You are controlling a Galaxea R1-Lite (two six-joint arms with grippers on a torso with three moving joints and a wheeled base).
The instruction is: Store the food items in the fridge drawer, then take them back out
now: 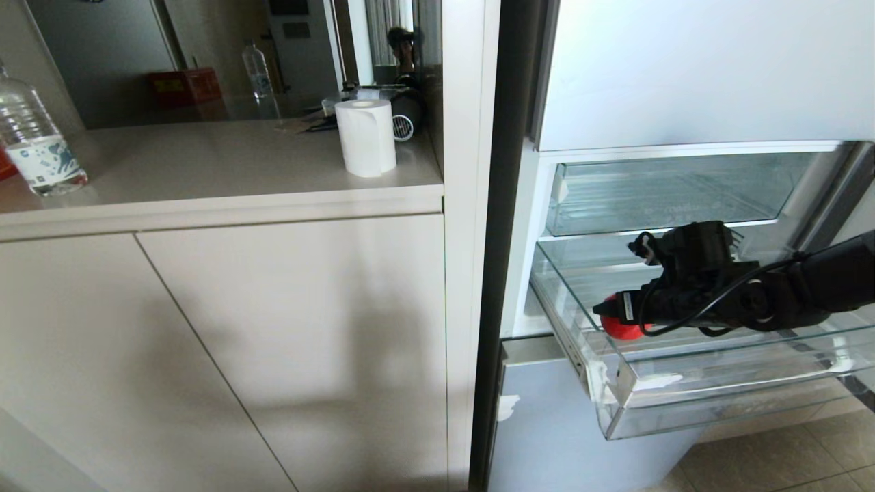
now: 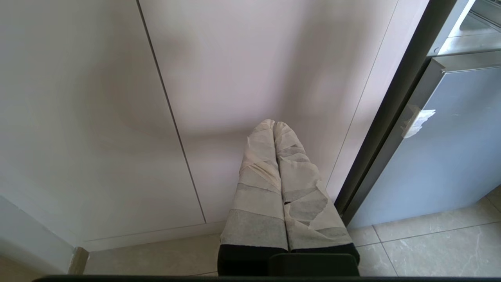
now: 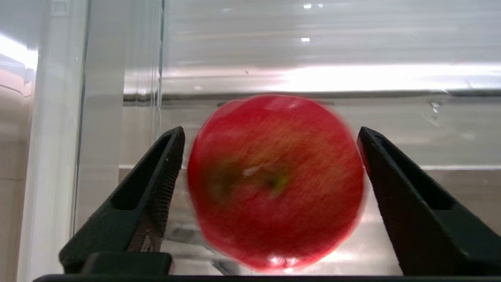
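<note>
Over the pulled-out fridge drawer, at the foot of the open fridge compartment, the right gripper reaches in from the right with a red food item at its tip. From the right wrist, the fingers stand apart on either side of the food item, with a thin gap showing at each flank, so it looks released rather than clamped. Judged from that, the step in hand is the drop into the drawer. To do it well, the fingers should stay wide and draw straight back and up, clear of the fruit and of the glass shelf above the drawer, so nothing is nudged or rolled toward the front lip.

The left gripper, its taped fingers together, hangs parked before the cabinet door.

Hard to make out: the fruit is smeared, so whether it rests on the drawer floor or is falling cannot be told. Only one food item shows; a second is nowhere visible. The right arm hides part of the drawer's interior.
</note>
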